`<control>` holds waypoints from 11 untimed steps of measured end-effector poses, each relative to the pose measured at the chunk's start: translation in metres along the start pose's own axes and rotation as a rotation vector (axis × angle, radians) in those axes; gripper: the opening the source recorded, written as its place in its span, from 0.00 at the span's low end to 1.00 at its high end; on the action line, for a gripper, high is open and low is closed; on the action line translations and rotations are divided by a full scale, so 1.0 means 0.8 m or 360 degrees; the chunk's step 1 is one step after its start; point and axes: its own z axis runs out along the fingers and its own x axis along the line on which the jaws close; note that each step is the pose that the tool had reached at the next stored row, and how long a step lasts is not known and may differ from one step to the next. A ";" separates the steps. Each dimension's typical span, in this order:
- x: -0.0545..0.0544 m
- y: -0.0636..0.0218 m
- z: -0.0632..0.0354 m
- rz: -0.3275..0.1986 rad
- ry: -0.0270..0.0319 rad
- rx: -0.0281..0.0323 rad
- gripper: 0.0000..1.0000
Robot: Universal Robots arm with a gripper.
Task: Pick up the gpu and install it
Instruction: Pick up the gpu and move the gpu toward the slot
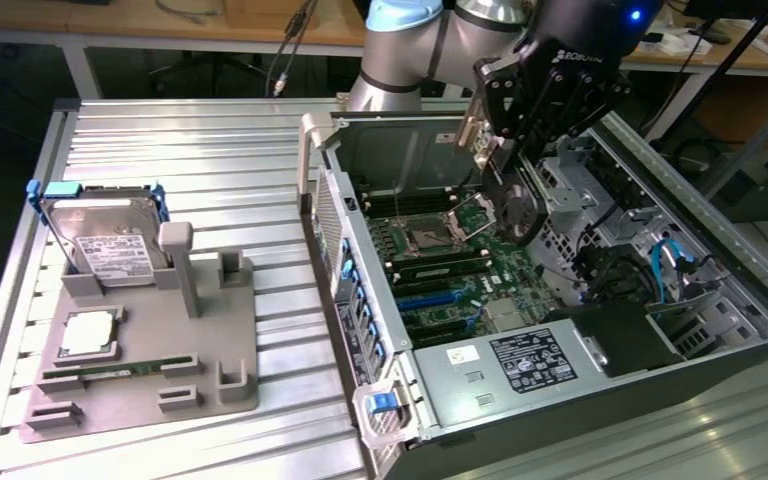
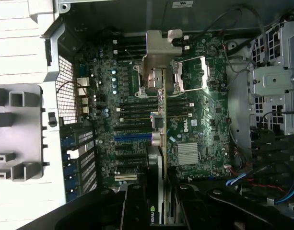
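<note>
My gripper [image 1: 504, 165] is shut on the gpu [image 1: 519, 212] and holds it on edge over the open computer case [image 1: 357, 300]. The card's round black fan faces the exterior view's left, and it hangs above the motherboard [image 1: 454, 285], close to the CPU socket [image 1: 431, 238]. In the wrist view the gpu [image 2: 159, 143] appears edge-on between my dark fingers [image 2: 135, 206], with its silver end bracket [image 2: 161, 57] at the top. It hovers over the green motherboard [image 2: 199, 129], crosswise to the black and blue expansion slots [image 2: 132, 136].
A grey fixture [image 1: 211, 340] stands on the ribbed metal table at the exterior view's left. It carries a hard drive [image 1: 111, 240] in a blue frame, a CPU [image 1: 88, 333] and a RAM stick [image 1: 117, 370]. Drive cages and cables [image 1: 671, 265] line the case's far side.
</note>
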 end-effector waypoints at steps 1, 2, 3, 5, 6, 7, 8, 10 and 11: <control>-0.001 0.000 0.000 0.0000 0.00000 0.00001 0.27; -0.002 0.000 0.000 0.0000 -0.00001 0.00001 0.27; -0.003 0.000 0.000 0.0000 0.00000 0.00001 0.27; -0.004 0.000 0.000 0.0000 0.00000 0.00001 0.27; -0.005 0.000 0.000 0.0000 0.00000 0.00001 0.27; -0.005 0.000 0.000 0.0000 -0.00001 0.00001 0.27; -0.005 0.000 0.000 0.0000 0.00000 0.00000 0.27; -0.006 0.000 0.000 0.0000 0.00000 0.00000 0.27; -0.006 0.000 0.000 0.0000 0.00000 0.00001 0.27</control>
